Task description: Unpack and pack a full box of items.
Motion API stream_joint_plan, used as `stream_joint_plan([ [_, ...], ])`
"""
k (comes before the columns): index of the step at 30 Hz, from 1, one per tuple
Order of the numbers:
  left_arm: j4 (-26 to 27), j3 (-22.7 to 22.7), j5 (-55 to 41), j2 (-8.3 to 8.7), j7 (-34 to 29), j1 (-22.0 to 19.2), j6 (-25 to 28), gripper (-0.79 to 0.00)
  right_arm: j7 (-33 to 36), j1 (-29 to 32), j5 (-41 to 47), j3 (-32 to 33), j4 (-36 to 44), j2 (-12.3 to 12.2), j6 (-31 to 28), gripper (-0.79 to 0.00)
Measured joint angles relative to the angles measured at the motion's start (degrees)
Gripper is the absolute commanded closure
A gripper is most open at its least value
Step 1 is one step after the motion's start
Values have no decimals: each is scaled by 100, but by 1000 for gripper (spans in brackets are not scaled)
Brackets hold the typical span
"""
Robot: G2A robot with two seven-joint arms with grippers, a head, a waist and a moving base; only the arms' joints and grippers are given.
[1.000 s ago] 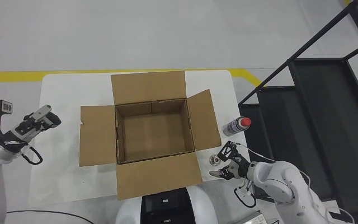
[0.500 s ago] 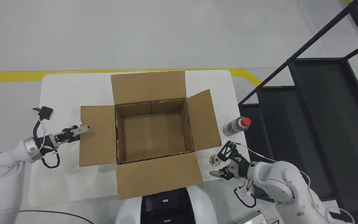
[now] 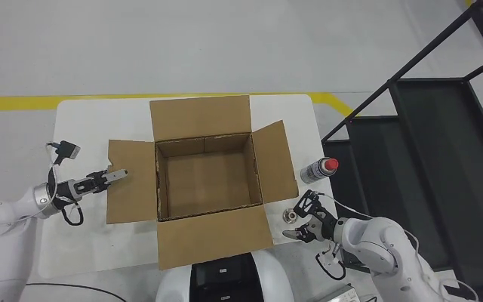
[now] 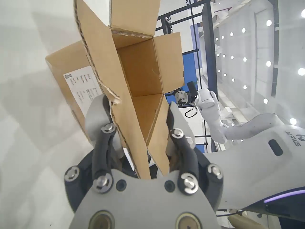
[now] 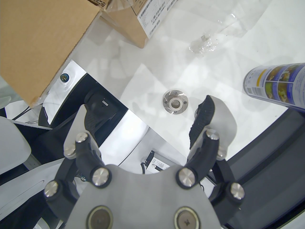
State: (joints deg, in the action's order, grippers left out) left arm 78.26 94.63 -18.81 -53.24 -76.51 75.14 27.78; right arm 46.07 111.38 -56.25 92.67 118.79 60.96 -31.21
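In the top view, one brown cardboard box (image 3: 200, 117) is seen at the centre of the white bench (image 3: 83, 124), with its four flaps spread outward and its inner floor visible. One silver spray can with a red cap (image 3: 318, 171) is placed at the bench's right edge, apart from the right flap. One small round metal flange (image 3: 287, 217) lies at lower right, near the front edge and just beside the front flap's corner. The left pincer (image 3: 115, 176) is held at the left flap's outer edge, and a broad strip of bench lies between that flap and the bench's left edge. The right pincer (image 3: 297, 218) is held just short of the flange.

In the left wrist view, that pincer's two fingers (image 4: 99, 110) are held wide apart, astride the flap's corrugated edge.

In the right wrist view, the two fingers (image 5: 205, 113) are likewise spread wide. The flange lies on the bench just beyond and between their tips, with the can near and a box corner farther off.
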Motion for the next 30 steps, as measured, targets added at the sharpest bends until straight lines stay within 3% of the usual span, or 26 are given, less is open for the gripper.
stream_joint_plan([
  [9, -295, -214, -280, -33, 573, -290, 129, 0, 0, 0, 0, 0, 0, 0, 0, -785],
  [28, -991, 78, -787, 22, 1097, -519, 245, 0, 0, 0, 0, 0, 0, 0, 0, -785],
  [29, -1018, 68, -772, 25, 1098, -522, 227, -182, 0, 0, 0, 0, 0, 0, 0, -785],
  [30, -1039, 57, -754, 27, 1089, -524, 199, -785, 0, 0, 0, 0, 0, 0, 0, -785],
])
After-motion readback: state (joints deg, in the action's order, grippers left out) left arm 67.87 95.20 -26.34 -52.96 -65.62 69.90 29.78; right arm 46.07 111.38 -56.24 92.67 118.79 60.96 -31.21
